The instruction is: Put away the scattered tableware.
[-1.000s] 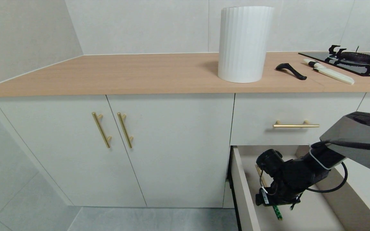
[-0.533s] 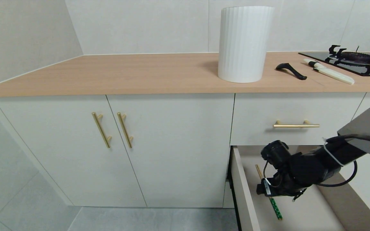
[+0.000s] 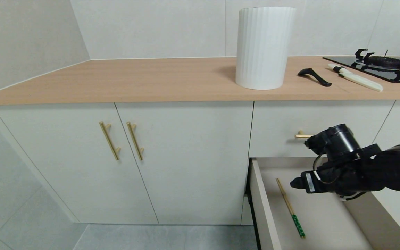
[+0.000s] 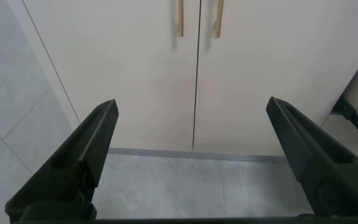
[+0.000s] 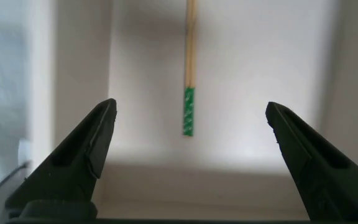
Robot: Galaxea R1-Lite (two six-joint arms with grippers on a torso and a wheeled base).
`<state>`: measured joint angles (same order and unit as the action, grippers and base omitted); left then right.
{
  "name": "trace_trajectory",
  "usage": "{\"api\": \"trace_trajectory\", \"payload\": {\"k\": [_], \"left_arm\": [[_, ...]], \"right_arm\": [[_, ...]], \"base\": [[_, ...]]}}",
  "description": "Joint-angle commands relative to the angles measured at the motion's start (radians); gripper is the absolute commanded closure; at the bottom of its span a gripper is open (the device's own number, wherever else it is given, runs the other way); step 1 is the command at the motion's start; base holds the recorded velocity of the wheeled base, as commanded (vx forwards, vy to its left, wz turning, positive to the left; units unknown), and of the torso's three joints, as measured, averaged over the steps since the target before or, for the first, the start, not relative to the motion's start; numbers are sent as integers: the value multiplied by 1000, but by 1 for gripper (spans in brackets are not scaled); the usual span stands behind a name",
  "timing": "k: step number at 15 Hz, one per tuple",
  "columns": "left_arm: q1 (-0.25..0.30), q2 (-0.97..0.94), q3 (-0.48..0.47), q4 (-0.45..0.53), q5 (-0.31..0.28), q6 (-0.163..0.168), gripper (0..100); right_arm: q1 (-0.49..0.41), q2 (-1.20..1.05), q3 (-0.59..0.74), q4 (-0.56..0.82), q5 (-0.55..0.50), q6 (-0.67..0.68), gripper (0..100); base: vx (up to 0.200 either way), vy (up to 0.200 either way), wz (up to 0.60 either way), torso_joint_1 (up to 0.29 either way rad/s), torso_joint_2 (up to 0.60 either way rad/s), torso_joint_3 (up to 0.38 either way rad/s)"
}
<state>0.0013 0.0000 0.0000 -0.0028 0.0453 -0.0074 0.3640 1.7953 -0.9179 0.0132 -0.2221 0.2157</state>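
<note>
A pair of green-tipped wooden chopsticks lies in the open white drawer, so the right gripper, spread empty above it, probably goes for the white knife next.

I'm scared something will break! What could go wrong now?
The knife lies near the stove; a poor grip might drop it. The tall white container stands beside the black utensil, so a reaching arm might bump it. The open right gripper hangs over the open drawer and could knock its wall.
</note>
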Motion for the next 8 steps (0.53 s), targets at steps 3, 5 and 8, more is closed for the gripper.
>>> {"api": "trace_trajectory", "payload": {"k": [3,5,8], "left_arm": [[0,0,0,0,1,0,0],[0,0,0,0,1,0,0],[0,0,0,0,1,0,0]], "right_arm": [[-23,-232,25,51,6,-58,0],[-23,-254,24,64,6,-58,0],[-23,-290,25,64,6,-85,0]], "base": [[0,0,0,0,0,0],[0,0,0,17,-185,-178],[0,0,0,41,-258,-333]]}}
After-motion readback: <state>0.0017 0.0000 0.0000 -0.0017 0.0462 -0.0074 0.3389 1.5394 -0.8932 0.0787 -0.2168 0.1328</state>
